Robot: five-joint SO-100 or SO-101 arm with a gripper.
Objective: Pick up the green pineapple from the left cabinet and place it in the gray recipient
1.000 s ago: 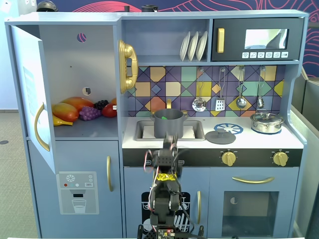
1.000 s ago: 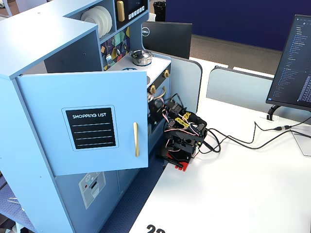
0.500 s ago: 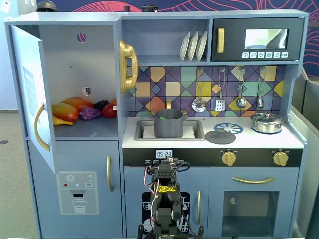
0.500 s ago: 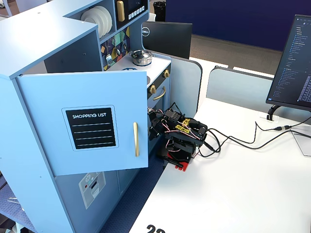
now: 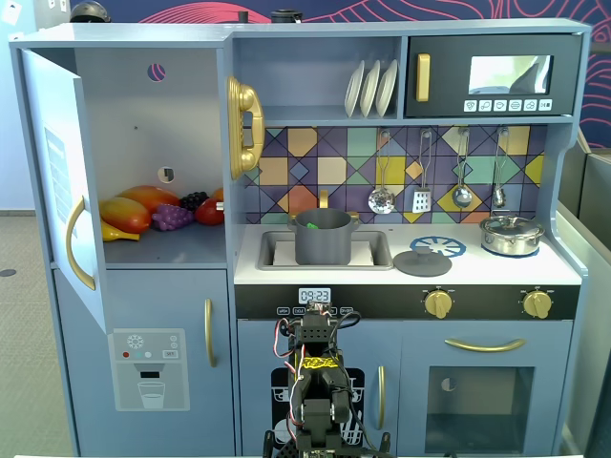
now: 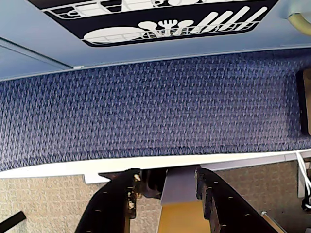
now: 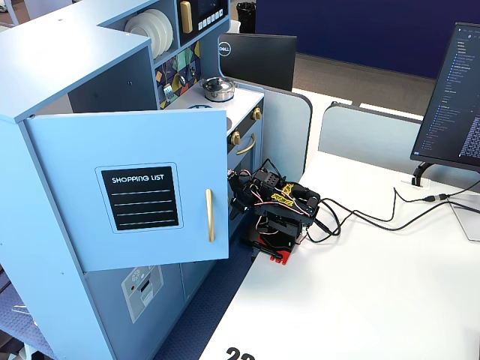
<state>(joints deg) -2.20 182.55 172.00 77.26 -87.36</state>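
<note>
The arm is folded low at the foot of the toy kitchen, standing at the edge of the white desk (image 7: 360, 285), and in a fixed view its top reaches just under the oven clock. The hand (image 6: 165, 187) points down toward blue carpet and the desk edge in the wrist view; its two fingers (image 6: 119, 199) stand apart with nothing between them. The green pineapple (image 5: 315, 225) shows only as a small bright green patch just inside the rim of the gray recipient (image 5: 323, 244), so its bumpy body and leafy top cannot be made out. That recipient is a matte dark gray pot with small side handles, sitting upright in the sink of the kitchen counter, with a flat gray lid (image 5: 422, 260) lying on the counter just to its right and a shiny silver lidded pot (image 5: 511, 234) farther right near the counter's right end. The left cabinet (image 5: 153, 143) stands with its gold-handled door (image 5: 59, 181) swung open; on its shelf lie an orange-yellow mango (image 5: 126, 214), a purple grape bunch (image 5: 172, 218), and a red fruit (image 5: 210, 211) at the shelf's right edge, all close together toward the back.
</note>
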